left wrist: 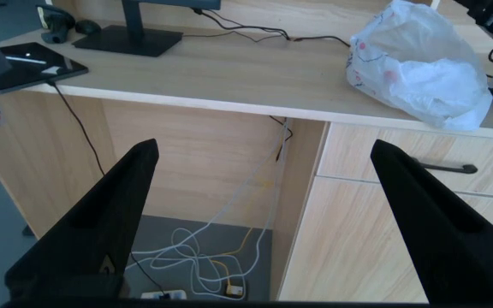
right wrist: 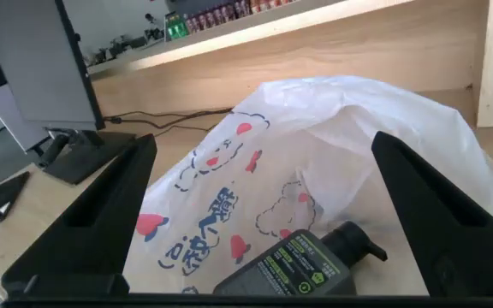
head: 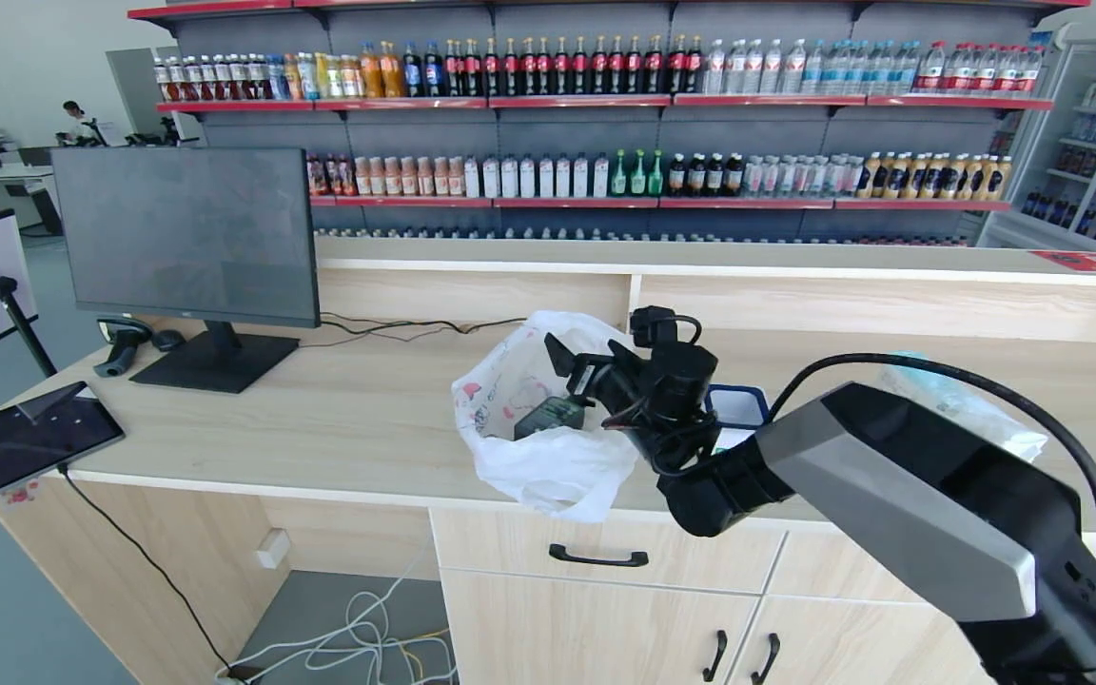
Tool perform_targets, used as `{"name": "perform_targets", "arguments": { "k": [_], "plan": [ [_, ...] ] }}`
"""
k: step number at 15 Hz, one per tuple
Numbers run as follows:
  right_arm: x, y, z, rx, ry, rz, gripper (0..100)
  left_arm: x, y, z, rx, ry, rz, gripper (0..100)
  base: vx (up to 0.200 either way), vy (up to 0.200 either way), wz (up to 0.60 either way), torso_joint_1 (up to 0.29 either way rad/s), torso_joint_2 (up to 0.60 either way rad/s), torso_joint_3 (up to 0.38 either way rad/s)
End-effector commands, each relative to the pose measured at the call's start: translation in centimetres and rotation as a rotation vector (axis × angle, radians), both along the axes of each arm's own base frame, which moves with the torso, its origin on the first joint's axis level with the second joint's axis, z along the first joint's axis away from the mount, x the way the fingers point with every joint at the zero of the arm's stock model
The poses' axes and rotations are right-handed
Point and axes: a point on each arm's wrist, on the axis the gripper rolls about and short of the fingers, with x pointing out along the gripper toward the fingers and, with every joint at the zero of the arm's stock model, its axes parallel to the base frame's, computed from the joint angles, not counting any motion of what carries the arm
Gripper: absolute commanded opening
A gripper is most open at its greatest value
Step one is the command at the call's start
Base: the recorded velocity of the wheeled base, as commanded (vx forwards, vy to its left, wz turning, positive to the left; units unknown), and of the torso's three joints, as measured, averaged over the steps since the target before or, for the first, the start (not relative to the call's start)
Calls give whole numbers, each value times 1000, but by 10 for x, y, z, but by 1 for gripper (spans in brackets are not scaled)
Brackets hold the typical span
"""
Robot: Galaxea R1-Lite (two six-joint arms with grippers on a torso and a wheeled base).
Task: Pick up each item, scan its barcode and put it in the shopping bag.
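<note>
I see my right gripper (head: 572, 373) spread wide and empty just above the shopping bag (head: 529, 461). The dark pump bottle (right wrist: 289, 265) lies inside the bag (label up). My left gripper (left wrist: 264, 150), also wide, hangs lower than the bag, off to its left.

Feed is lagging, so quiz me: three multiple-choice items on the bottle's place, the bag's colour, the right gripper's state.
1. Where does the dark bottle lie? A beside the monitor; B in the bag; C on the tablet.
2. The bag is mainly: A white; B black; C blue.
3. The right gripper is: A shut on the bottle; B shut on the bag; C open.
Answers: B, the bottle rests in the bag's open mouth; A, white plastic with red hearts; C, its fingers stand wide apart.
</note>
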Motion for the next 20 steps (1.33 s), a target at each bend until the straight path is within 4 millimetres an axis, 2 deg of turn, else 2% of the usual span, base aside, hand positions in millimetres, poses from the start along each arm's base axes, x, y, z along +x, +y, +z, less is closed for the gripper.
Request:
{"name": "perform_targets", "arguments": {
  "k": [1,2,3,5,6,9,10,11,12,14,17,20],
  "plan": [
    [-34,-19,59,-5,-79,-2,100,0,0,0,0,0,0,100,0,0,0,0,0,0],
    [-56,-25,70,-20,-95,7,100,0,0,0,0,-2,0,100,0,0,0,0,0,0],
    [-86,-31,75,-50,-93,25,100,0,0,0,6,1,-1,100,0,0,0,0,0,0],
    [-146,-50,70,-121,-69,70,100,0,0,0,12,1,-1,100,0,0,0,0,0,0],
    [-169,-62,66,-149,-75,75,100,0,0,0,11,0,-1,100,0,0,0,0,0,0],
    [-219,-95,59,-265,-83,71,100,0,0,0,11,0,-1,100,0,0,0,0,0,0],
    [-250,-117,56,-327,-63,80,100,0,0,0,14,0,-1,100,0,0,0,0,0,0],
    [-262,-127,54,-344,-51,82,100,0,0,0,14,0,-1,100,0,0,0,0,0,0],
    [-270,-133,57,-345,-65,77,100,0,0,0,14,1,-1,100,0,0,0,0,0,0],
    [-265,-138,66,-340,-104,39,100,0,0,0,14,1,-1,100,0,0,0,0,0,0],
    [-255,-130,72,-345,-143,32,100,0,0,0,14,1,-1,100,0,0,0,0,0,0],
    [-254,-129,70,-317,-125,63,100,0,0,0,14,1,-1,100,0,0,0,0,0,0]
  ]
}}
